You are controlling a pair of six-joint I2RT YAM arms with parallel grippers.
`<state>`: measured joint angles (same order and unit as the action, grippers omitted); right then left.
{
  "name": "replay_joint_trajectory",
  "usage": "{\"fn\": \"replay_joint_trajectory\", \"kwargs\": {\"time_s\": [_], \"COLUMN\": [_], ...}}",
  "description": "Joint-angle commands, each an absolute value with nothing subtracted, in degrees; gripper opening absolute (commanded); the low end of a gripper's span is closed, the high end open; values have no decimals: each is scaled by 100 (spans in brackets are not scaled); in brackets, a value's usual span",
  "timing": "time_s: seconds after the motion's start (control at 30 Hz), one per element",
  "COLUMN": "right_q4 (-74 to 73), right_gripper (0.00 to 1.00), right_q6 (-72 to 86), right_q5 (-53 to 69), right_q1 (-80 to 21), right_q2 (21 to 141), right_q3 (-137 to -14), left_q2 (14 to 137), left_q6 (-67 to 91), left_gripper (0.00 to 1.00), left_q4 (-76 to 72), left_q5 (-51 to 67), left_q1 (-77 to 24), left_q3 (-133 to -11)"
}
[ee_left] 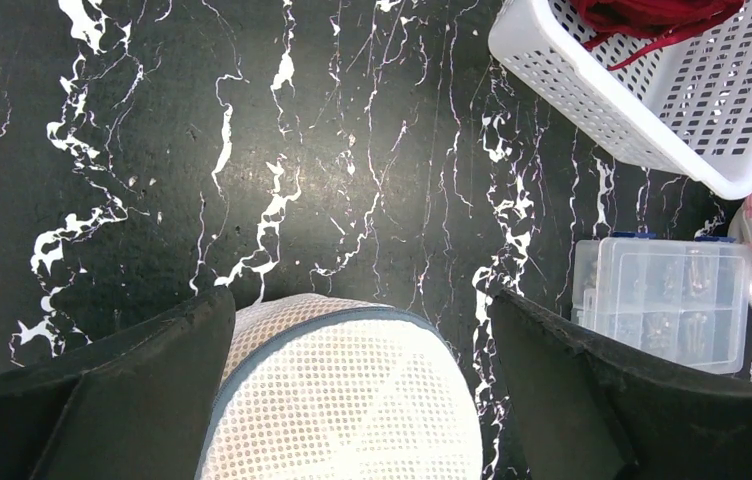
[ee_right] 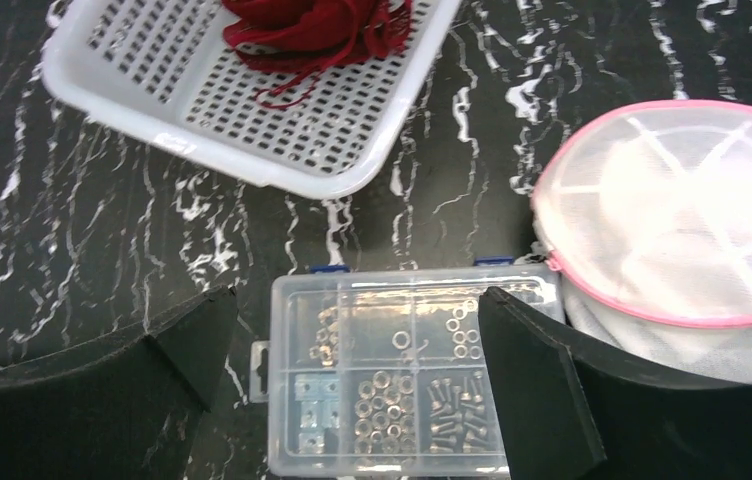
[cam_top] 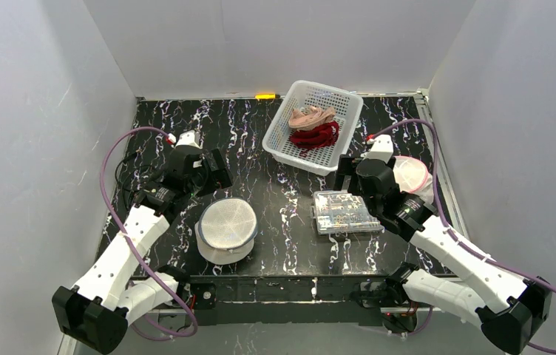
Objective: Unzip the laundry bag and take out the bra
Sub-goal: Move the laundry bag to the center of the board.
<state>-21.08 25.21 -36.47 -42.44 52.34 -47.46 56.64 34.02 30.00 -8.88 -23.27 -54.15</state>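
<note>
A round white mesh laundry bag [cam_top: 225, 225] with a grey rim stands at the front left of the black marbled table, closed. My left gripper [cam_top: 214, 173] hangs open just behind and above it; in the left wrist view the bag [ee_left: 342, 400] fills the gap below the gripper [ee_left: 359, 300], apart from both fingers. A second round laundry bag [cam_top: 412, 174] with a pink rim [ee_right: 672, 200] lies at the right. My right gripper [cam_top: 345, 174] stands open beside it, over a clear box [ee_right: 392, 380]. The bra is in the white basket.
A white slotted basket [cam_top: 297, 157] at the back centre holds a beige-pink garment [cam_top: 312, 116] and a red garment [cam_top: 315, 135]. The clear plastic box [cam_top: 343, 213] of nuts and screws lies at the front centre-right. White walls enclose the table.
</note>
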Motion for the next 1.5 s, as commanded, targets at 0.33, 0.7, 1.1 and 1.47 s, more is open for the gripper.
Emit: {"fn": "replay_joint_trajectory", "kwargs": {"time_s": [0.33, 0.7, 1.1, 1.47], "right_q4": [-426, 131, 1033, 1271], "right_gripper": [88, 84, 70, 31], "right_q6": [3330, 3710, 4465, 4685], "right_q5": [947, 1071, 1581, 1737], "right_q1": [-4461, -5547, -5618, -5739], "right_q2": [6043, 7962, 8980, 9307], "right_q3": [-4706, -5468, -5595, -5659], "left_q2": [4223, 2918, 2509, 2426], "left_q6": [3832, 3882, 4213, 4245], "left_gripper": [98, 95, 94, 92], "left_q4": [4124, 4089, 4588, 4665], "left_q5": [-751, -280, -107, 0], "left_q1": [-2329, -2331, -2334, -2328], "left_q3": [-5176, -4630, -4550, -4388]}}
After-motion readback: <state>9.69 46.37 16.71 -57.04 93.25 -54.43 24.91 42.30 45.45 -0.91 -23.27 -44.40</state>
